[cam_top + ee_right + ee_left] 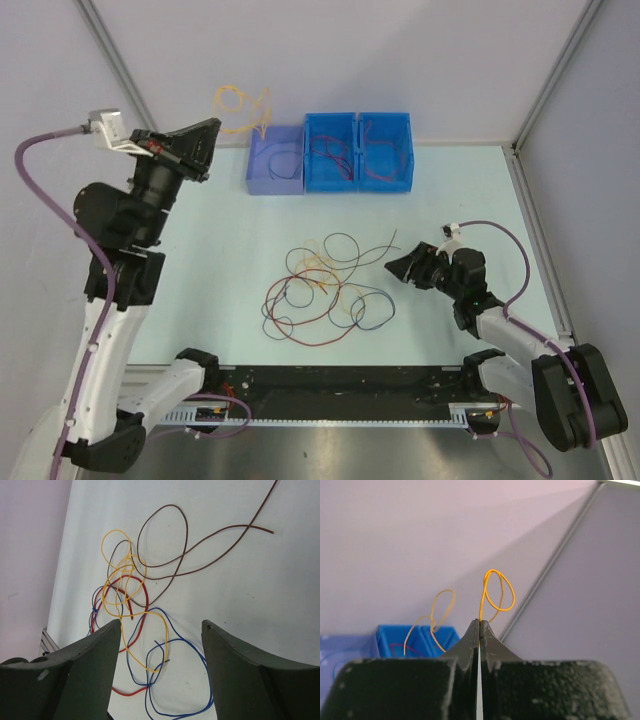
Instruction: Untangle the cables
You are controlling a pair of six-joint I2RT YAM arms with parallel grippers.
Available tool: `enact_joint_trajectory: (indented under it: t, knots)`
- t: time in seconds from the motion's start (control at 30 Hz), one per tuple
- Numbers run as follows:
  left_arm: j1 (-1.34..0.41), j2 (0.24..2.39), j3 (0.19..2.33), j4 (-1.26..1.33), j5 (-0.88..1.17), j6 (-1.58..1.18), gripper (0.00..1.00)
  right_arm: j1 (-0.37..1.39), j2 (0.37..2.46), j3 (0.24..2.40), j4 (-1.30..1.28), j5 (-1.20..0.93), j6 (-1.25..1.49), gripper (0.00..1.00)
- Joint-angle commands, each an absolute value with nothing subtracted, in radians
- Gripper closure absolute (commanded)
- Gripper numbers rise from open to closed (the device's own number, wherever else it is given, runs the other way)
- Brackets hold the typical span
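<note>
A tangle of thin cables (322,290) in red, orange-yellow, blue and brown lies on the pale table in the middle. My left gripper (213,128) is raised high at the back left and is shut on one orange-yellow cable (243,129). In the left wrist view that curly cable (492,587) rises from the closed fingertips (480,622) and hangs free in front of the wall. My right gripper (400,265) is open and empty, low beside the tangle's right side. In the right wrist view (161,621) the blue cable (186,642), a yellow cable (120,575), a red cable (141,622) and a brown cable (186,535) lie ahead of it.
Three bins stand at the back: a purple-blue bin (255,172) with a dark cable, and two blue bins (331,182) (385,182) with red cables. Booth walls and a metal post (545,90) surround the table. A black rail (340,378) runs along the front edge.
</note>
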State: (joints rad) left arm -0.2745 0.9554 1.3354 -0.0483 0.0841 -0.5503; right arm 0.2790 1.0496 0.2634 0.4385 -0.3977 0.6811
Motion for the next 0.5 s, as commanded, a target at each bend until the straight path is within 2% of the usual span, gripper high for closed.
enact_joint_trajectory:
  t: [0.0,0.1,0.23,0.37,0.47]
  knots:
    - [-0.278,0.980,1.281,-0.046,0.257,-0.491,1.00,0.275,1.023,0.270,0.469,-0.420,0.683,0.29]
    - [-0.279,0.960,1.204,-0.005,0.385,-0.497,1.00,0.272,0.985,0.307,0.460,-0.511,0.676,0.28]
    - [-0.281,0.911,1.103,-0.023,0.413,-0.477,1.00,0.267,0.925,0.402,0.530,-0.684,0.779,0.24]
    - [-0.282,0.897,1.052,-0.028,0.478,-0.466,1.00,0.281,0.913,0.585,0.560,-0.860,0.841,0.21]
    - [-0.294,0.896,1.022,-0.020,0.520,-0.468,1.00,0.319,0.928,0.673,0.525,-0.899,0.830,0.21]
